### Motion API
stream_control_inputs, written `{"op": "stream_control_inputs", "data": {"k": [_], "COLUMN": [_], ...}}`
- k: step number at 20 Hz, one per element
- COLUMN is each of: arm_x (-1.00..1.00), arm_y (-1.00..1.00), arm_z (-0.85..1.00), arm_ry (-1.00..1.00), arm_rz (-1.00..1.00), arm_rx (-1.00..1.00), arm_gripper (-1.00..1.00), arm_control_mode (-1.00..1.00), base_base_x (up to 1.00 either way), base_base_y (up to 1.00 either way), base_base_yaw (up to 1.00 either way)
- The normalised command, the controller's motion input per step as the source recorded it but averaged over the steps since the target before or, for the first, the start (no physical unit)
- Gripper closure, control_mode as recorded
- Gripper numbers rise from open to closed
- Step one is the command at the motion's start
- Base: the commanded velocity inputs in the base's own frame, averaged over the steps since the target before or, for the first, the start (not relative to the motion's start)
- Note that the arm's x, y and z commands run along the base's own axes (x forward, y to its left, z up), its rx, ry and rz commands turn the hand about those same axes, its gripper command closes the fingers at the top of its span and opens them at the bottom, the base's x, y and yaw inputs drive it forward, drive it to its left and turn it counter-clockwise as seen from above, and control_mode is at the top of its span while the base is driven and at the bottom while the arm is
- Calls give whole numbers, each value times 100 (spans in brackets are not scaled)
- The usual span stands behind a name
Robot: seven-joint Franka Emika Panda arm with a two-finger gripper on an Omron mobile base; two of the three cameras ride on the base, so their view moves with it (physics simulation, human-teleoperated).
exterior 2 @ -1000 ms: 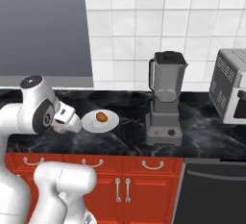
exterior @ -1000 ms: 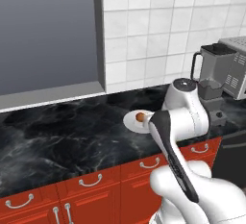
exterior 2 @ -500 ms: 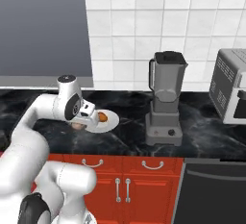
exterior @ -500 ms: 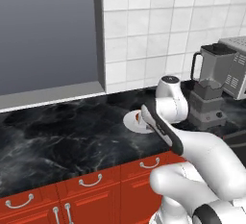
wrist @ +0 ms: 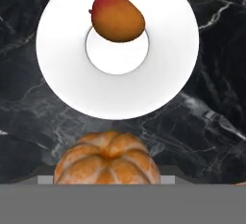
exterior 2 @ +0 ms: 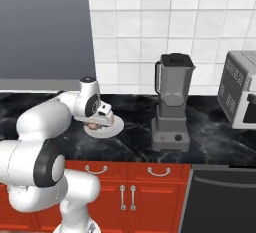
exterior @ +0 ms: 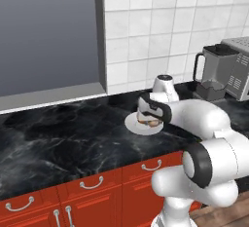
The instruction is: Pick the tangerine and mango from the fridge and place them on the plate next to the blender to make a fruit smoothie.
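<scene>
My gripper (exterior: 148, 118) (exterior 2: 98, 123) hangs low over the near side of the white plate (exterior: 132, 124) (exterior 2: 114, 130) and is shut on the tangerine (wrist: 106, 163). In the hand view that ribbed orange ball sits at the bottom between the fingers, short of the plate's (wrist: 62, 74) rim. On the plate's middle lies the mango (wrist: 117, 17), reddish at one end. To the right of the plate stands the dark blender (exterior: 213, 73) (exterior 2: 172, 102). The fridge is out of view.
A silver vented box appliance (exterior: 238, 67) (exterior 2: 239, 96) stands right of the blender. The black marble counter (exterior: 58, 143) (exterior 2: 215, 142) runs over red drawers. A large grey panel (exterior: 48, 36) fills the wall at upper left. A black oven front (exterior 2: 220, 197) sits lower right.
The arm has shifted from just beside the plate to above it, carrying the tangerine. The mango has stayed on the plate.
</scene>
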Motion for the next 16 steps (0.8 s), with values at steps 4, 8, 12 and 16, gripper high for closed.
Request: {"op": "stream_control_inputs", "data": {"k": [4, 8, 12, 16], "arm_x": [32, 23, 26, 38], "arm_y": [0, 0, 0, 0], "arm_z": [-59, -51, -28, -19], "arm_ry": [3, 0, 2, 4], "arm_rz": [0, 0, 0, 0], "arm_rx": [0, 0, 0, 0], "arm_gripper": [100, 100, 100, 100], "arm_control_mode": [-100, -100, -100, -100], "base_base_x": [0, 0, 0, 0], "base_base_y": [0, 0, 0, 0], "base_base_yaw": [0, 0, 0, 0]}}
